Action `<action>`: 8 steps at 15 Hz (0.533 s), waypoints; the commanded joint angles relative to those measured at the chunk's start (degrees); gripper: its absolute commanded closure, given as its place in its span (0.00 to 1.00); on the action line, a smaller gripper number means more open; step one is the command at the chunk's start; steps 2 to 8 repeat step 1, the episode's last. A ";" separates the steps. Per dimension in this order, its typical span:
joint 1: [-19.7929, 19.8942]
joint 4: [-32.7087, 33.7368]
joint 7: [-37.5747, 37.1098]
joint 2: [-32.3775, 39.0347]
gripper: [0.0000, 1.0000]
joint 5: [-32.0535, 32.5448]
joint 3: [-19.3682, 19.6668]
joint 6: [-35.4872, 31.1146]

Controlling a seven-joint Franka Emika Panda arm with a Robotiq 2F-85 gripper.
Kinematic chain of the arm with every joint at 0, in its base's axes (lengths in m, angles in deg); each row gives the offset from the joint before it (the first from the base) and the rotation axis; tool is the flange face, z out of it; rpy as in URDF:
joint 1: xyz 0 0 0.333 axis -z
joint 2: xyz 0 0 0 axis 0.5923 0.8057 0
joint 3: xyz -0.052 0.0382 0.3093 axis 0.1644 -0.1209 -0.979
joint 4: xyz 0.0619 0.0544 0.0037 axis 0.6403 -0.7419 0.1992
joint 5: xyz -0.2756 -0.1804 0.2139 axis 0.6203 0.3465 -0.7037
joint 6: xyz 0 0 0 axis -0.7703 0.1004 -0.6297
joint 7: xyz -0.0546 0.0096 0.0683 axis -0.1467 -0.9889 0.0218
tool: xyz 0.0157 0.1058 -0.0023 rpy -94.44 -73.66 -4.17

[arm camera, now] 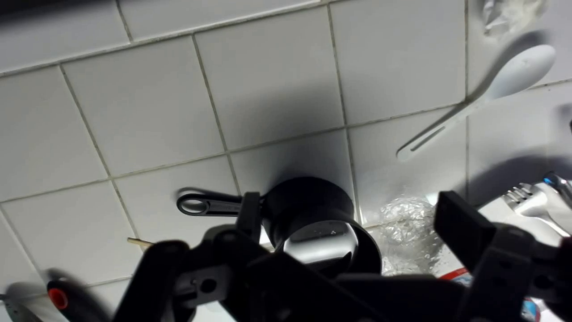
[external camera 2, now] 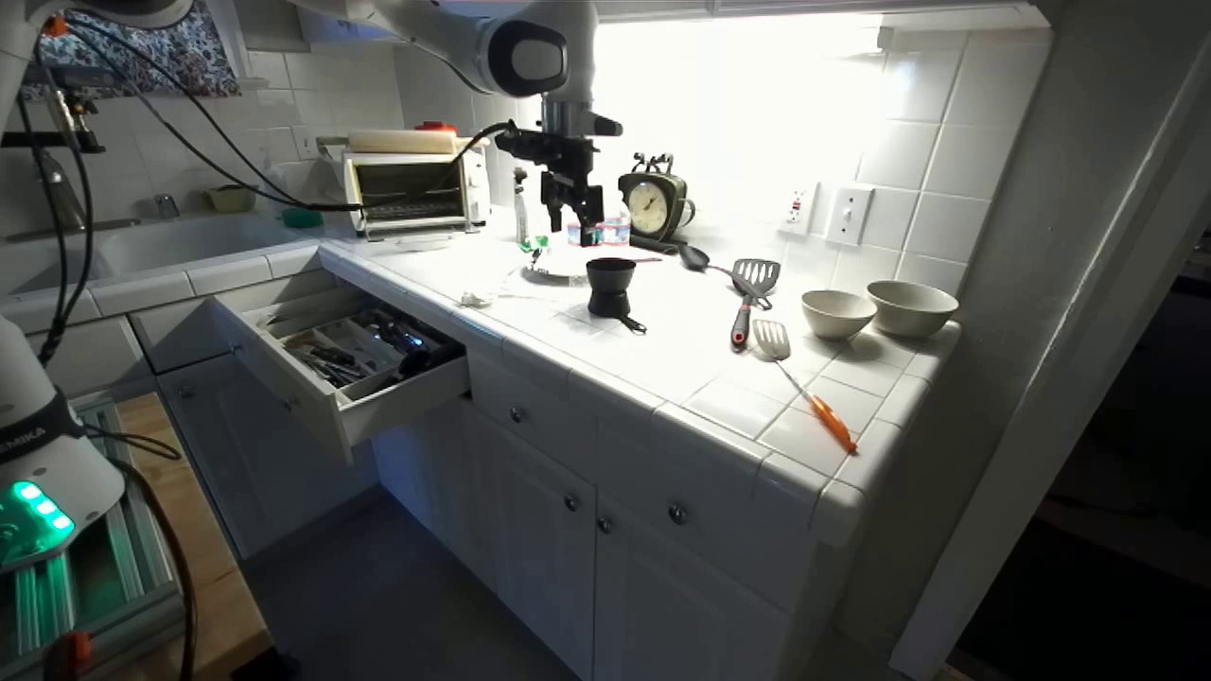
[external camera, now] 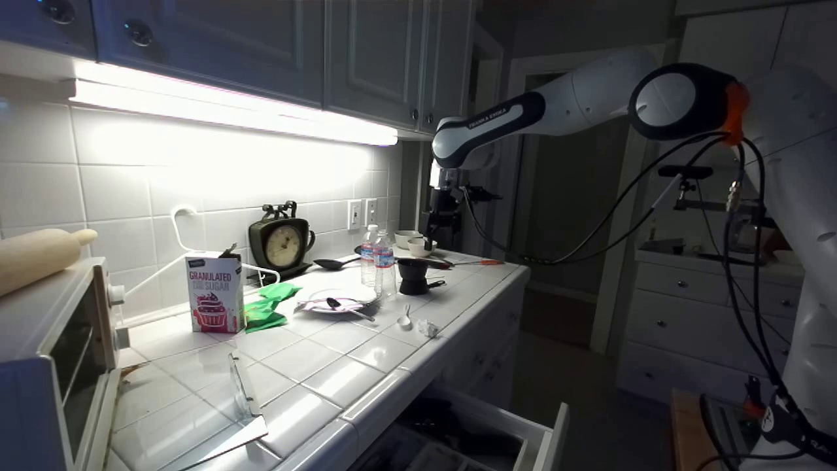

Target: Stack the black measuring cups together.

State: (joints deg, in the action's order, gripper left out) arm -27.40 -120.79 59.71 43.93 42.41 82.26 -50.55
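Measuring cups [arm camera: 310, 199] part-hidden behind gripper [arm camera: 355, 219], arm [external camera: 588, 98] cropped

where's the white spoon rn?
In the wrist view, the white spoon lies on the tiled counter at upper right, wide end just below the crumpled wrapper. The black measuring cups stand lower in the picture, to its left.

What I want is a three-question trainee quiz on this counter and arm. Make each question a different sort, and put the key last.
1. True or false: the gripper is open and apart from the black measuring cups.

2. Which tool has an orange handle?
a) the rolling pin
b) the white spoon
c) the pale slotted turner

3. Fill in the blank: the large lettering on the pink-and-white carton reads "Granulated ____".

Key: 1. True. 2. c. 3. Sugar.
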 commanded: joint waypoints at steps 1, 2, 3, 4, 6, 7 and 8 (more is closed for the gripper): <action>0.31 0.14 -0.06 -0.03 0.00 0.19 -0.34 0.20; 0.31 0.14 -0.06 -0.03 0.00 0.19 -0.34 0.20; 0.31 0.14 -0.06 -0.03 0.00 0.19 -0.34 0.20; 0.31 0.14 -0.06 -0.03 0.00 0.19 -0.34 0.20; 0.31 0.14 -0.06 -0.03 0.00 0.19 -0.34 0.20; 0.31 0.14 -0.06 -0.03 0.00 0.19 -0.34 0.20; 0.31 0.14 -0.06 -0.03 0.00 0.19 -0.34 0.20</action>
